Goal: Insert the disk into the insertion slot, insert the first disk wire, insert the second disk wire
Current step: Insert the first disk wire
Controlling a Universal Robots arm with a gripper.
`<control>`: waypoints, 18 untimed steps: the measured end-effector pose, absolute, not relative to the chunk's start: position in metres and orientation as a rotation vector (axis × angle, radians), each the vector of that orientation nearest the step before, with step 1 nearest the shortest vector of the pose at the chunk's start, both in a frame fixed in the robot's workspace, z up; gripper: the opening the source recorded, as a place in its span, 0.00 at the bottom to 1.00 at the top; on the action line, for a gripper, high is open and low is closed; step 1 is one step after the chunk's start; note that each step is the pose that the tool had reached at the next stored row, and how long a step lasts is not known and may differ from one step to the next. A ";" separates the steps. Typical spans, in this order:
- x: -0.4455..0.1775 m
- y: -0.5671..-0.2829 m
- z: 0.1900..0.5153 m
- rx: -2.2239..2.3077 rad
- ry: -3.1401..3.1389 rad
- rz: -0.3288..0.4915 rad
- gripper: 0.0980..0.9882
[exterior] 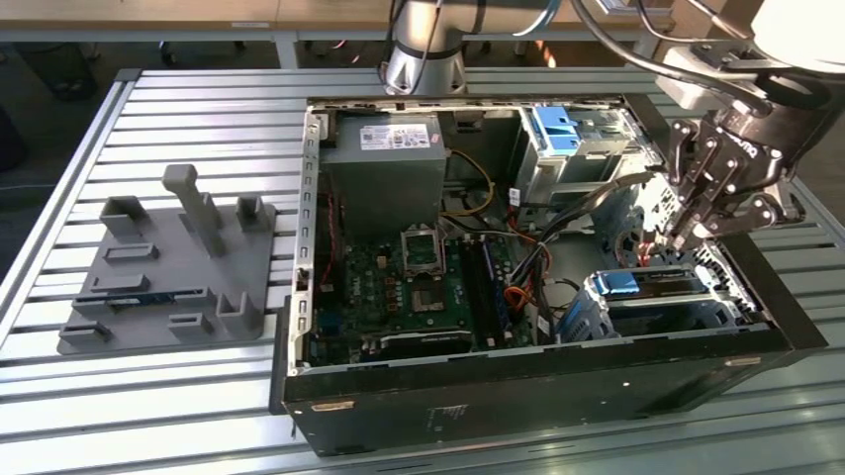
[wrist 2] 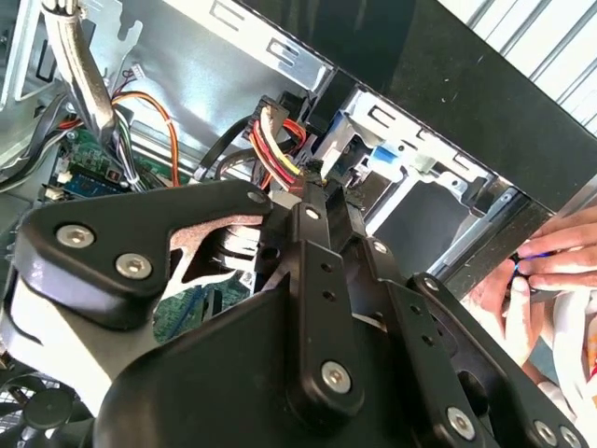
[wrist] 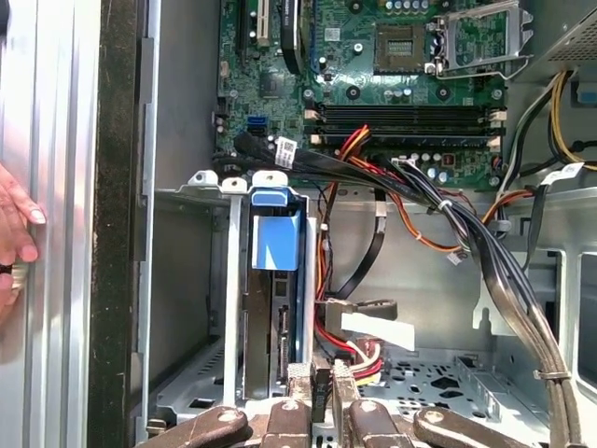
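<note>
Disk (exterior: 647, 287) is seated in the insertion slot (exterior: 719, 309), at the case's (exterior: 528, 396) near corner on the exterior view's right. Its long axis runs across, blue end toward the motherboard (exterior: 422, 287). One disk, one gripper (exterior: 680, 237) just above it. The second wrist view adds fingers (wrist 2: 322, 252) pinched on a red-yellow-black disk wire (wrist 2: 272, 140), and a person's hand (wrist 2: 560, 261) outside.

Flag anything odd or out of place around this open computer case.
A person's hand lies just outside the case wall, close to where the gripper hangs by the disk. Nothing looks spilled or broken.
</note>
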State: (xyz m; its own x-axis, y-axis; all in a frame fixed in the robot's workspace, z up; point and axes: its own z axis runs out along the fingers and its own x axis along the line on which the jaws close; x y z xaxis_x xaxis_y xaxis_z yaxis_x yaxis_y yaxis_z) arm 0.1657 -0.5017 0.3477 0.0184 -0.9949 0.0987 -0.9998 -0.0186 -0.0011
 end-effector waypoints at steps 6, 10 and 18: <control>0.166 -0.502 0.348 2.195 -2.155 0.102 0.16; 0.169 -0.497 0.349 2.193 -2.156 0.103 0.16; 0.172 -0.491 0.360 2.180 -2.154 0.106 0.16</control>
State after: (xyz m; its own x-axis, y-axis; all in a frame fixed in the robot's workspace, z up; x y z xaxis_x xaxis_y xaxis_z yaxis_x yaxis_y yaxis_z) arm 0.1718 -0.4910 0.3598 0.0119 -0.9948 0.1015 -0.9999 -0.0115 0.0050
